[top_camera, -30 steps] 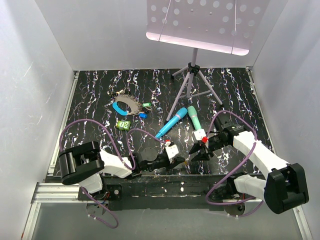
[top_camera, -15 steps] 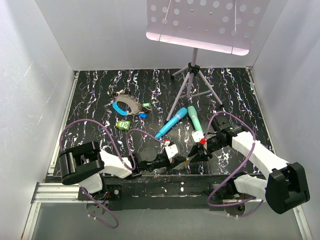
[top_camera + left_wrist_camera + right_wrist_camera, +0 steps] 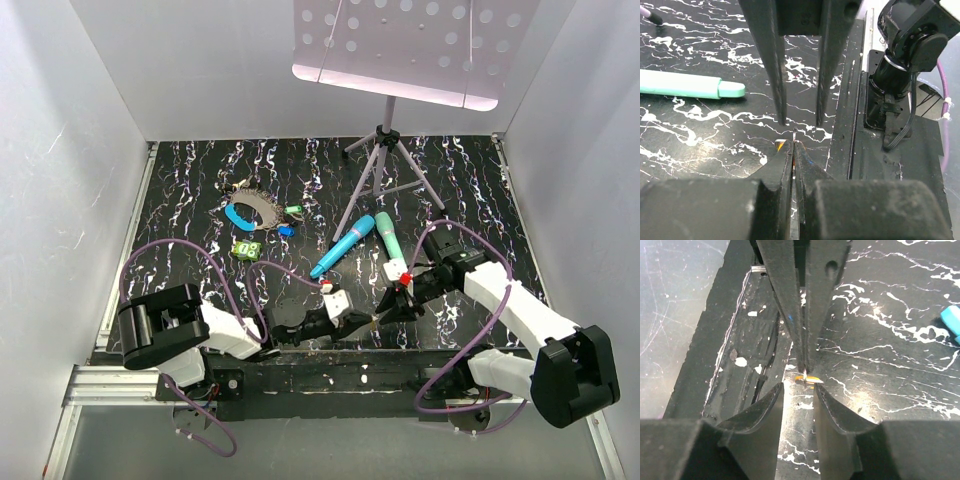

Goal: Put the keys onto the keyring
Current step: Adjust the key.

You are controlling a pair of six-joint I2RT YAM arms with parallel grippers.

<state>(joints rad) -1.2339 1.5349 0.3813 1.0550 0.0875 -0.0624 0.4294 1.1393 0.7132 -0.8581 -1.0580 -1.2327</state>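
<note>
1. The left gripper (image 3: 793,150) is pinched tight on a small key (image 3: 784,145) with an orange-yellow head. Only a sliver of the key shows at the fingertips.
2. The right gripper (image 3: 799,390) faces it tip to tip. Its fingers stand a narrow gap apart and grip nothing. In the right wrist view the key sits just beyond that gap, at twelve o'clock.
3. From above, the two grippers meet near the near edge of the table (image 3: 470,170), the right one at about two o'clock from the left.
4. The keyring (image 3: 250,210) lies flat on the table, well apart from the left gripper, between ten and eleven o'clock from it.
5. A green key (image 3: 293,210) and a blue key (image 3: 286,230) lie just beside the keyring, at its three and four o'clock.
6. A blue stick (image 3: 342,245) and a green stick (image 3: 390,238) lie to the right of the keyring, behind the grippers.
</note>
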